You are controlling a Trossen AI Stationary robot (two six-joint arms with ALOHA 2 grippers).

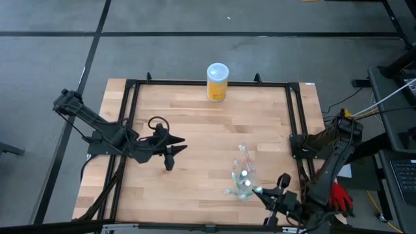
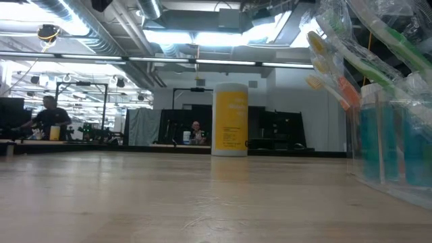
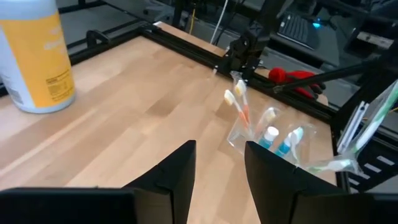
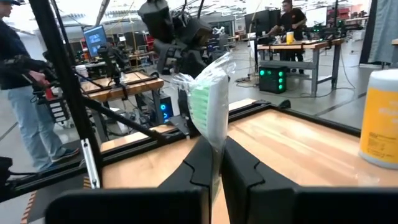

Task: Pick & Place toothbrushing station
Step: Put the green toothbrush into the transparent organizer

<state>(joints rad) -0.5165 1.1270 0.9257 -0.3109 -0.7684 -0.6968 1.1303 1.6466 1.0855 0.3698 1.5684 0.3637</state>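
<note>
Cup (image 1: 244,179) of several leaning brushes (image 3: 239,106) plus two tubes stands ahead of the left gripper's (image 3: 217,180) parted, empty jaws, yet nearer the right gripper (image 4: 214,165), clamped on a wrapped green brush (image 4: 208,102) (long axis pointing away from its jaws).

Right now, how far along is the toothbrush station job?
Done: several toothbrushes and two teal tubes stand in the clear cup, near the table's front right.
In hand: the right gripper is shut on a green toothbrush in a clear wrapper, beside the cup.
Left: that brush is not yet in the cup. The left gripper, open and empty, waits mid-table.
</note>
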